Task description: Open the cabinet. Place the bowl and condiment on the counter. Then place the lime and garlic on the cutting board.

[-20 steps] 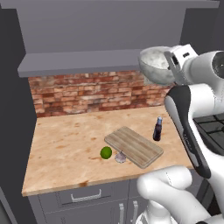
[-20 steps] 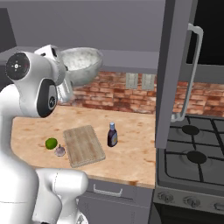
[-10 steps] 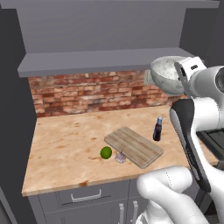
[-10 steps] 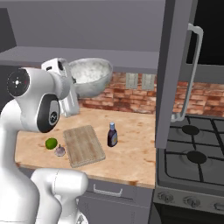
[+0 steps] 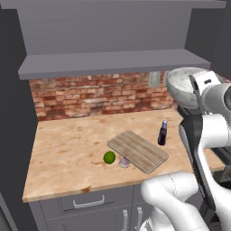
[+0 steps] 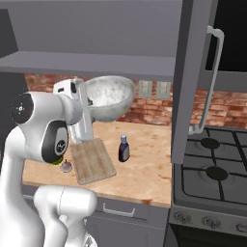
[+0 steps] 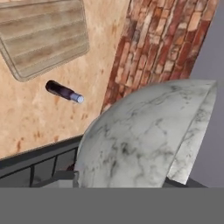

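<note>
Bowl (image 6: 110, 96): carried high above the counter (image 5: 67, 149), clear of the condiment (image 5: 162, 133).
Gripper (image 6: 84, 99): clamped on the bowl's rim, holding it for set-down.

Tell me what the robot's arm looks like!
It is a chunky white robot arm made of smooth rounded segments, with dark grey joints between them. One round dark cap carries a small white ring marking. The boxy white gripper has a dark patch.

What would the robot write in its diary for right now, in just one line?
gripper: shut on bowl, held in the air | bottle: upright on counter | lime, garlic: beside board | cabinet: open
</note>
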Motion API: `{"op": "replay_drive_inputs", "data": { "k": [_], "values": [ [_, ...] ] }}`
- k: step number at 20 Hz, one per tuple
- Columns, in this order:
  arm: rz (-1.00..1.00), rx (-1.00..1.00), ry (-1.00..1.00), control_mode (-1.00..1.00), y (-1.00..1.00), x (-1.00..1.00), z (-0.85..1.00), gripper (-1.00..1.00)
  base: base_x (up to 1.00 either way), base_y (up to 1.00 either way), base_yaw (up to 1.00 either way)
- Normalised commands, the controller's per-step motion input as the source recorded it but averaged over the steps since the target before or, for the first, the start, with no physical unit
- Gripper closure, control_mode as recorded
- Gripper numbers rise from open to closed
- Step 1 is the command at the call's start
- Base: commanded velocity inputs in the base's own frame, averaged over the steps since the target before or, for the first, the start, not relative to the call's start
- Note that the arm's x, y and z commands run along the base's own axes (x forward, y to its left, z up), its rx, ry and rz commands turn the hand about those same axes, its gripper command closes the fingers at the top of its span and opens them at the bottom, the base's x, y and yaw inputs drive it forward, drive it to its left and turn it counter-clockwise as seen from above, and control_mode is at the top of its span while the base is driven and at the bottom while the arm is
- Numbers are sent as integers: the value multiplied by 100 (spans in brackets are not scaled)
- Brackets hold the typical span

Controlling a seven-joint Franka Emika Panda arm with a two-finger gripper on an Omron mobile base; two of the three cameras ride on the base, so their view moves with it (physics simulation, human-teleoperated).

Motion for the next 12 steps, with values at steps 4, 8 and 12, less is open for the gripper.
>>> {"op": "replay_drive_inputs", "data": {
  "k": [4,8,12],
  "values": [
    [-7,5,4,-100,-19,-18,-20,100,0,0,0],
    [-5,6,6,-100,-14,-11,-18,100,0,0,0],
    [-3,7,7,-100,-16,-1,-18,100,0,0,0]
  ]
}}
